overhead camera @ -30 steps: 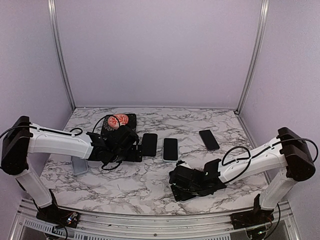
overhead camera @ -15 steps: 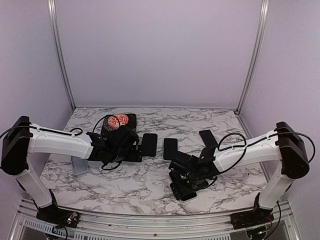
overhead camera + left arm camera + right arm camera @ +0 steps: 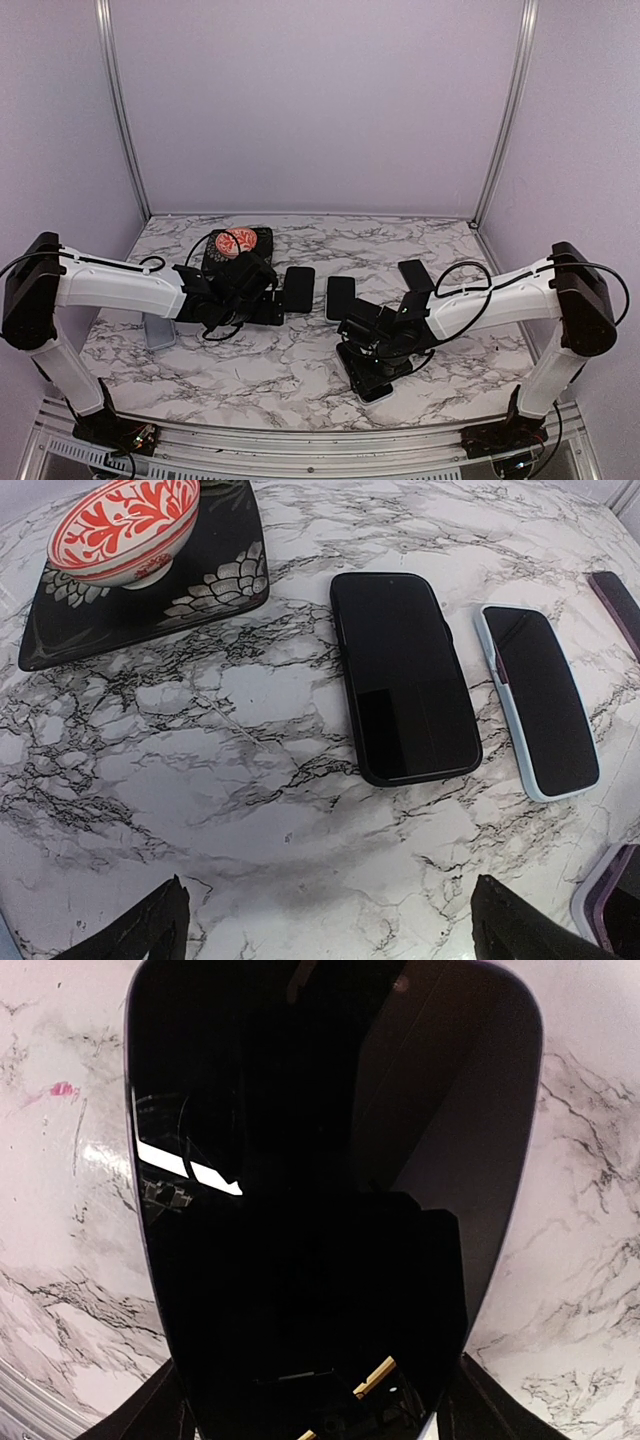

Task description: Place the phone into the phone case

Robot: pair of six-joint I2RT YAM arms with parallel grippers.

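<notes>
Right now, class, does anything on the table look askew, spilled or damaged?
Nothing looks spilled or broken. The far-right phone lies slanted, unlike the black-edged device and pale-edged device lying parallel mid-table. A small pink smudge marks the marble.

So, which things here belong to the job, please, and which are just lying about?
Job: glossy black lavender-rimmed phone beneath the right end effector; matte black phone or case, probably.
Lying about: red-and-white patterned bowl; black square floral plate; pale-blue-cased phone.
</notes>
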